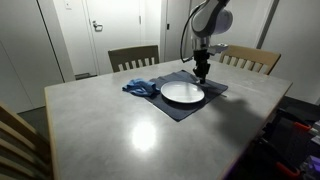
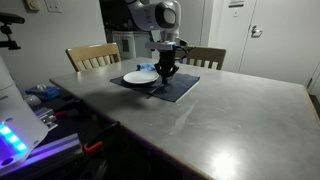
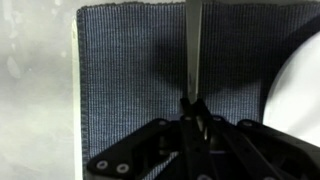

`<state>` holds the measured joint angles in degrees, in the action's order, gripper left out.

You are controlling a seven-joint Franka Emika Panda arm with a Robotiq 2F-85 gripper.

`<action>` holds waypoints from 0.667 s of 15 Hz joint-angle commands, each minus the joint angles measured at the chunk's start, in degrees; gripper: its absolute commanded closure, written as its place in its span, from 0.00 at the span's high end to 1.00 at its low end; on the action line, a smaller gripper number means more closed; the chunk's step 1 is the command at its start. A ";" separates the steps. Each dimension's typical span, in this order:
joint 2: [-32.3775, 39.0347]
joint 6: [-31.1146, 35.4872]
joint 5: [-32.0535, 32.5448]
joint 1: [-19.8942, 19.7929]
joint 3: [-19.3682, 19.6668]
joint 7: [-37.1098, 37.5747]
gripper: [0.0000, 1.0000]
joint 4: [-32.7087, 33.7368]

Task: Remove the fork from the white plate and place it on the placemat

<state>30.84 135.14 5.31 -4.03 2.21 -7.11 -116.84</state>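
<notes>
- Currently the end effector [image 3: 193, 108] is pinched narrow on a fork [image 3: 192, 50], whose metal shaft runs out from between the fingers in the wrist view.
- The fork lies over the dark placemat [image 3: 130, 70], off the white plate [image 3: 300, 80], which shows at the right edge; I cannot tell if the fork touches the mat.
- In an exterior view the end effector [image 1: 202, 72] hangs just beyond the plate's [image 1: 182, 93] far right rim.
- A crumpled blue cloth [image 1: 140, 87] lies left of the plate on the grey surface [image 1: 100, 120].
</notes>
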 commanded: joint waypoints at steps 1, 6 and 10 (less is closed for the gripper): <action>1.46 -0.39 -2.06 -1.20 -1.13 -1.55 0.02 1.89; 2.20 0.23 -5.15 -1.57 -1.29 -1.28 0.02 2.34; 2.90 -0.62 -5.26 -1.45 -1.12 -1.11 0.02 3.95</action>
<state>32.38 135.29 0.76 -4.68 1.64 -7.52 -115.24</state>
